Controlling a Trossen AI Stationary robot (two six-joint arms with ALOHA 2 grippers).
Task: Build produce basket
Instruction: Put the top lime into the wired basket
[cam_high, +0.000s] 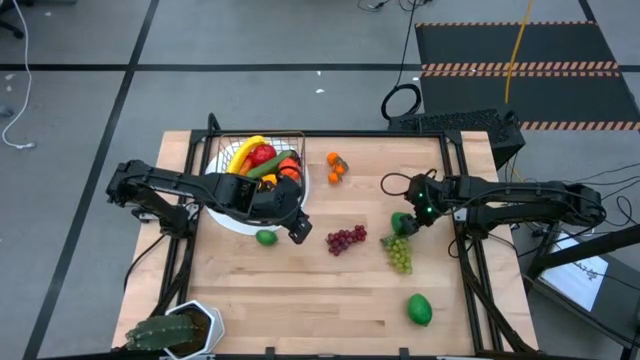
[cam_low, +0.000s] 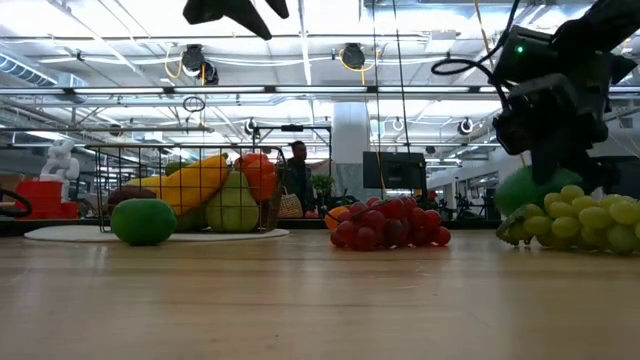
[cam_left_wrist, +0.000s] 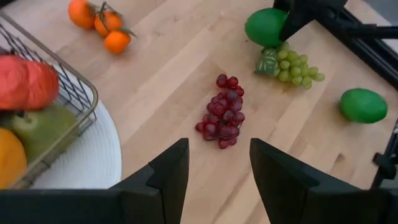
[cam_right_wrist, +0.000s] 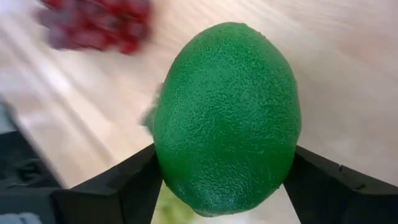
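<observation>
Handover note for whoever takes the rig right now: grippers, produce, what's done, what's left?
Right gripper: fingers on both sides of a lime, beside the green grapes.
Left gripper: open, empty, by the basket.
Done: banana, red and orange pieces in basket, on the white plate.
Left: red grapes, tangerines, two more limes.

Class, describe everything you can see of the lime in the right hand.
The lime is a deep green, egg-shaped toy with a finely pebbled skin. It sits between the right hand's two dark fingers, which press its sides. It is just beside the green grapes, near the table's right side.
</observation>
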